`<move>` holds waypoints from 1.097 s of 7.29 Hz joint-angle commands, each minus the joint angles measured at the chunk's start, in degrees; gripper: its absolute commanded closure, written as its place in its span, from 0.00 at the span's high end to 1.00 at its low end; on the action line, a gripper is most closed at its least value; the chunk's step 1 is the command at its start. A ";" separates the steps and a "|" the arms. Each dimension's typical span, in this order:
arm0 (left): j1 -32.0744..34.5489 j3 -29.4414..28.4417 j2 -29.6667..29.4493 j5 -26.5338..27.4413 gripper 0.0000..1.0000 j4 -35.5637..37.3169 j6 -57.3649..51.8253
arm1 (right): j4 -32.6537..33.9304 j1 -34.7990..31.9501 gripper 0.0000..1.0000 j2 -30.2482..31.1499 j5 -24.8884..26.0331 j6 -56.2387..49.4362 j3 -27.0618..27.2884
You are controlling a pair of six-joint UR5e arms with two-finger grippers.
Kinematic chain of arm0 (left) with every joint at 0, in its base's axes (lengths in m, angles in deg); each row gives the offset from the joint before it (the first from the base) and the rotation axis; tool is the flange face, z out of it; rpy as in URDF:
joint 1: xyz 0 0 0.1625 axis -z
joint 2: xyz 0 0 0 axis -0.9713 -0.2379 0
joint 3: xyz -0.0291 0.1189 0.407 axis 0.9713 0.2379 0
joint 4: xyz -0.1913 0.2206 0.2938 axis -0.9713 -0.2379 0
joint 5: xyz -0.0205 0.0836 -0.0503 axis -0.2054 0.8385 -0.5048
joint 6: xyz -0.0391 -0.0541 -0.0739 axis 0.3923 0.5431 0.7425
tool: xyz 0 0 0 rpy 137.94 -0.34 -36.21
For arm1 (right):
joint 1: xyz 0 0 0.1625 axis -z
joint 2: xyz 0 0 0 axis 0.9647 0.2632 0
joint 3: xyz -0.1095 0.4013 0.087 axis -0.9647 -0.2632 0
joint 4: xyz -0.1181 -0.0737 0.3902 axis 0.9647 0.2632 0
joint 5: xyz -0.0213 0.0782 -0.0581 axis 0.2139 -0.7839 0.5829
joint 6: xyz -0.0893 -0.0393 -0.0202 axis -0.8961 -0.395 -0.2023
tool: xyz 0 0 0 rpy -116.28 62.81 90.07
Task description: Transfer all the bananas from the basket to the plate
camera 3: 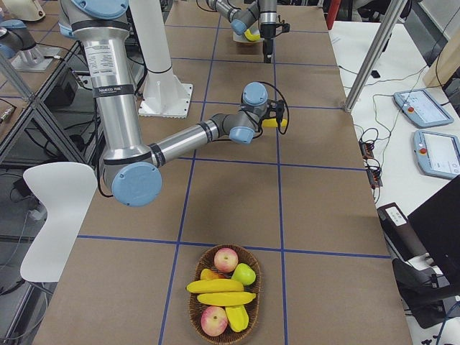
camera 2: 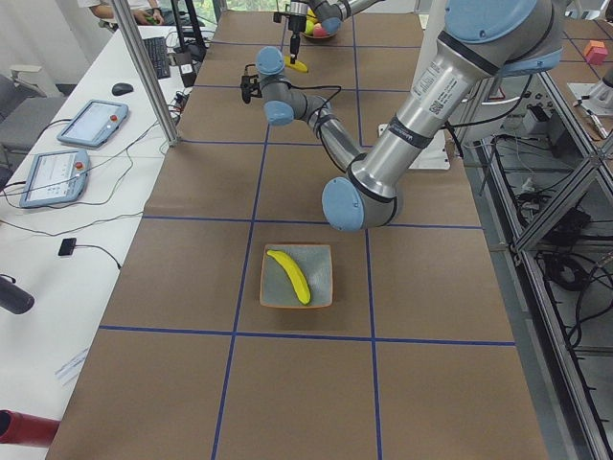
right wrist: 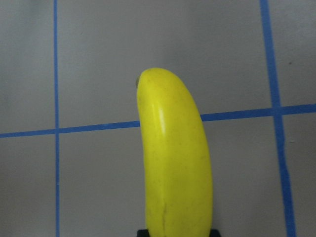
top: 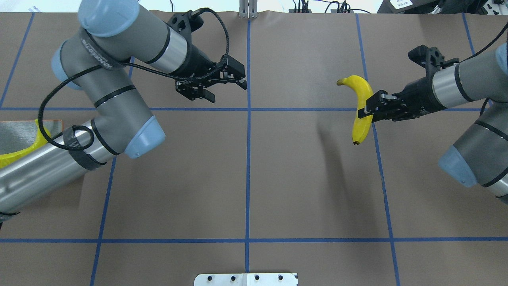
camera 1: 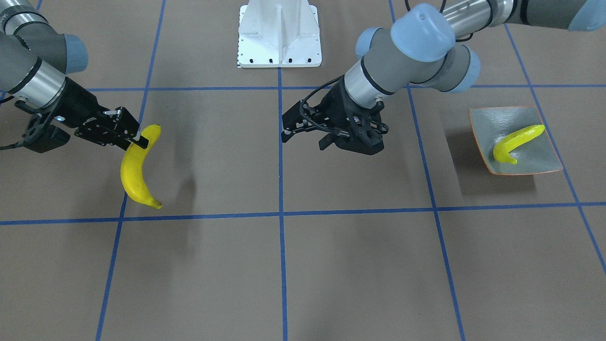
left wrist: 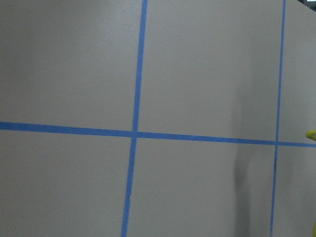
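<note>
The right gripper pinches a banana near one end, clear above the table at three o'clock, seemingly offering it to the left gripper, whose fingers are spread and empty, because the plate, with another banana on it, lies far off at nine o'clock.

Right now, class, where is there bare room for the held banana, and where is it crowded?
The square grey-green plate is bare either side of its one yellow banana. The brown table is bare along the operators' side. The wicker basket is crowded.
</note>
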 commanded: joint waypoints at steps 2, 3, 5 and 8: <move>-3.77 -6.25 -5.33 5.04 1.00 -9.92 12.59 | -0.37 5.12 0.00 -4.75 3.20 7.25 1.04; -4.82 -7.93 -6.20 6.17 1.00 -10.58 12.62 | -0.37 6.35 0.00 -4.94 4.43 8.23 1.74; -6.06 -10.22 -8.66 8.37 1.00 -11.02 12.97 | -0.37 8.38 0.00 -6.33 5.93 8.67 2.01; -8.51 -10.32 -8.58 10.82 1.00 -13.30 14.99 | -0.37 9.62 0.00 -7.31 6.02 8.85 2.36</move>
